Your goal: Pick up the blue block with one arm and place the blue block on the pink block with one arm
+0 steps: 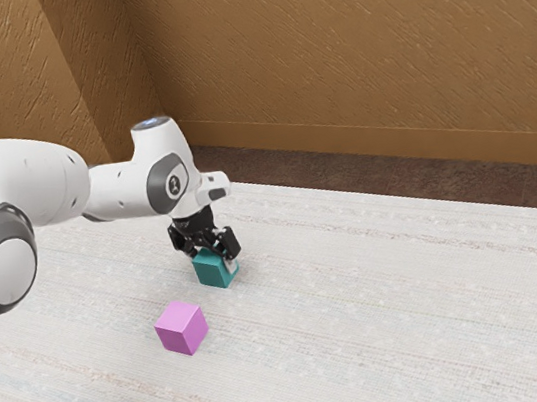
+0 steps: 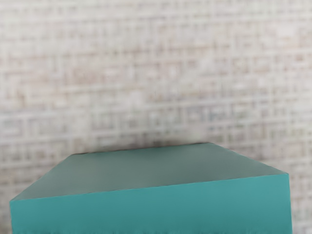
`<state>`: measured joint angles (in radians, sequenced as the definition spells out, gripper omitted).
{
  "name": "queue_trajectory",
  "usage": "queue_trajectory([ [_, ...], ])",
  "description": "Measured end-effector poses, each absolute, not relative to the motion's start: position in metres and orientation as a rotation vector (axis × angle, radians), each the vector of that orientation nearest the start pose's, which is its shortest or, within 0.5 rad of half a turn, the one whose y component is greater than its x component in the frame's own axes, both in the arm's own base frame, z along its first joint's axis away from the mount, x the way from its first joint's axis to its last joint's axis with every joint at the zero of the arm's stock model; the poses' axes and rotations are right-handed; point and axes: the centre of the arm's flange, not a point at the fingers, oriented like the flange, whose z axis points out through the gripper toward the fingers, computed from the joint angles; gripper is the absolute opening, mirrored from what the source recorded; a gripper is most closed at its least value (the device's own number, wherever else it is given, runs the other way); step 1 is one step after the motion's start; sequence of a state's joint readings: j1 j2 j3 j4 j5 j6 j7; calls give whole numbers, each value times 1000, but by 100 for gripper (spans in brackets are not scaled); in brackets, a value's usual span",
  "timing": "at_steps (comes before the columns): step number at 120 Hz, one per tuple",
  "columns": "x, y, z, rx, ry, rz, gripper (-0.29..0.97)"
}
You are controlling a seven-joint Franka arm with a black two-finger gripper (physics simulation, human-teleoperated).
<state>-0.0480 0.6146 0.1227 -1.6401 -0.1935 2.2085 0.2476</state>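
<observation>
Room's just brown textured walls (image 1: 345,38) with a dark strip of floor (image 1: 426,172) at their base, and a big pale woven-looking tabletop (image 1: 418,320) takes up most of the exterior view. The white arm (image 1: 44,184) comes in from that view's left and bends down toward the middle of the tabletop. The blue block (image 1: 215,270) (honestly more teal) sits right under the hand, and the wrist view has it close up with its shadow tight against it, so I'd guess it's on the tabletop rather than in the air. The pink block (image 1: 181,327) is near it, toward the camera and a bit to the exterior view's left, not touching. The black pincer (image 1: 206,243) is down at the blue block's top, but I can't tell whether it's clamped on or just hanging around it. What could go wrong imo: if the grip only catches the upper edge, the block could tip or slip out on the lift. The pink block is also close enough that a low carry could knock it away. Nothing else is around, and nothing stands between the two blocks.
</observation>
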Motion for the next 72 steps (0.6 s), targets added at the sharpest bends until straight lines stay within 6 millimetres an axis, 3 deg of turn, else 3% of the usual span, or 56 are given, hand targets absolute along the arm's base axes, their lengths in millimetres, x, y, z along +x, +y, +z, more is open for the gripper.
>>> queue_trajectory([
  [72,684,34,262,-3222,116,17,66],
])
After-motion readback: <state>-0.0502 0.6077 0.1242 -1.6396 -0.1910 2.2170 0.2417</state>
